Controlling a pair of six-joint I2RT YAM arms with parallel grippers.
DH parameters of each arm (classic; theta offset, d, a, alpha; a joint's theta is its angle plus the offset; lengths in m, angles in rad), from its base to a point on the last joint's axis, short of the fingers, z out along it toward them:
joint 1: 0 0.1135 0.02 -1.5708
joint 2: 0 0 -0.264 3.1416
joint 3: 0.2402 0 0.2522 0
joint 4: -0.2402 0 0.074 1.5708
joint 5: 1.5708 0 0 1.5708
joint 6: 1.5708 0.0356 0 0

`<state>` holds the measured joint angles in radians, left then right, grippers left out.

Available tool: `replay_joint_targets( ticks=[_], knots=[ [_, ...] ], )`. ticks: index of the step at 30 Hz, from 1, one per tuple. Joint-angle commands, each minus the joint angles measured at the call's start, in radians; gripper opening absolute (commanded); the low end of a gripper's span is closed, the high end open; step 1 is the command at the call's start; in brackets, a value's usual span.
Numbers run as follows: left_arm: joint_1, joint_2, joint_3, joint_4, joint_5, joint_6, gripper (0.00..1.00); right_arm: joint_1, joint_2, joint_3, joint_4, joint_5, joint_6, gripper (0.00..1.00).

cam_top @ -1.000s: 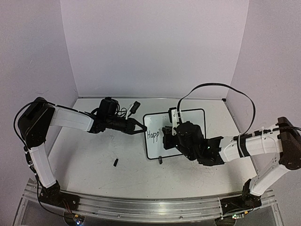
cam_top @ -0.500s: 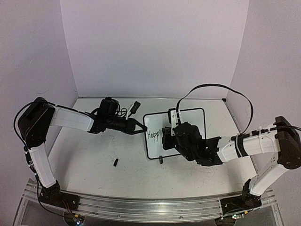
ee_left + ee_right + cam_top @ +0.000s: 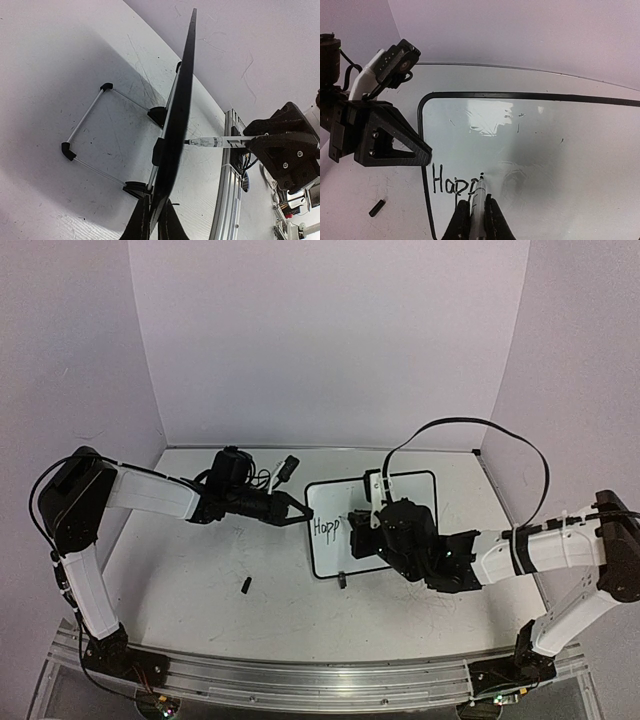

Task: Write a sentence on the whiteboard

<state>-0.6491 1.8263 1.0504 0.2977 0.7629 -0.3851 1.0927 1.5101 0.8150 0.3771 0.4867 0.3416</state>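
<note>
The sentence (image 3: 455, 184) so far reads "Happ". No further letter shows in the right wrist view; from above, the right arm (image 3: 540, 550) hides everything past "Happ". The right jaws clench a marker (image 3: 479, 192), its tip on the whiteboard (image 3: 335, 498), and have slid slightly rightward since a second ago. The whiteboard stands mid-table (image 3: 180, 580), its left edge pinched in the left jaws. Only the left wrist view shows its wire stand (image 3: 67, 150).
</note>
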Motion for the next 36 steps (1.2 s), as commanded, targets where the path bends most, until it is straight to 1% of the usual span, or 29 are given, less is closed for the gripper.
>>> replay_joint_targets(
  ticks=[1,17,23,36],
  knots=[
    [0.005,-0.033,-0.006,-0.032,-0.007,-0.026,0.0,-0.003,0.019,0.011,0.019,0.004,0.008,0.0],
    [0.003,-0.037,-0.007,-0.032,-0.004,-0.025,0.0,-0.004,0.056,0.026,0.042,0.04,-0.003,0.0],
    [0.002,-0.038,-0.007,-0.032,-0.002,-0.024,0.0,-0.004,0.05,0.016,0.028,0.057,0.009,0.0],
    [0.002,-0.038,-0.007,-0.032,-0.002,-0.024,0.0,0.003,0.026,-0.022,0.002,0.043,0.048,0.0]
  ],
)
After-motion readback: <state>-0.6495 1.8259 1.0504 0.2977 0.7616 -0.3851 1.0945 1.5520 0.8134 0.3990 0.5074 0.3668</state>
